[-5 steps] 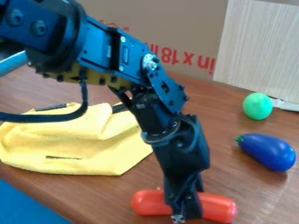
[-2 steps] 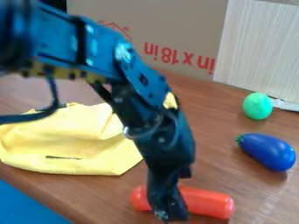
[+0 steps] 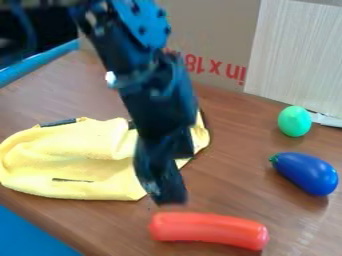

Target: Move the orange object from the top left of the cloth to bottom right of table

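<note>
Brown table [image 3: 234, 175] bears the orange object [image 3: 209, 229], stretched nearly crosswise.

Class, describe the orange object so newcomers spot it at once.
On the brown wooden table, find the crumpled yellow cloth. Beyond its lower right lies a smooth orange-red rod with rounded ends, longer than the green egg-shaped toy and the blue toy eggplant.

Brown cardboard [image 3: 220, 30] beside a pale grained panel [image 3: 300, 55], perhaps a shadowed space [image 3: 59, 30] upper left
</note>
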{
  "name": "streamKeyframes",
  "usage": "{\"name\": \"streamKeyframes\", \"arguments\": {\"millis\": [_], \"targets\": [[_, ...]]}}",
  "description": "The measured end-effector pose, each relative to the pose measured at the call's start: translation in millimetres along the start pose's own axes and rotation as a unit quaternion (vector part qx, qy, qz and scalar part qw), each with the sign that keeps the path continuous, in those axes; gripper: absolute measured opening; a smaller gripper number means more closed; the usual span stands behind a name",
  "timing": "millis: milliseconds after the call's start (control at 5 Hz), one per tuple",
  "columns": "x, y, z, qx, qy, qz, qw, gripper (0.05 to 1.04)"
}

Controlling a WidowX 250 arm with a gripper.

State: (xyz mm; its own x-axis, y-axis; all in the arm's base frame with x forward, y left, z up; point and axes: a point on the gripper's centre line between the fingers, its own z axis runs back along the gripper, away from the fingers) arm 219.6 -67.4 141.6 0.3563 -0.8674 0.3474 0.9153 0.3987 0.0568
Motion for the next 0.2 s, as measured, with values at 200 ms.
{"name": "streamKeyframes", "arguments": {"millis": [200], "targets": [[-29.0, 18.0, 22.6, -0.04, 0.063, 0.05, 0.996, 0.999]]}}
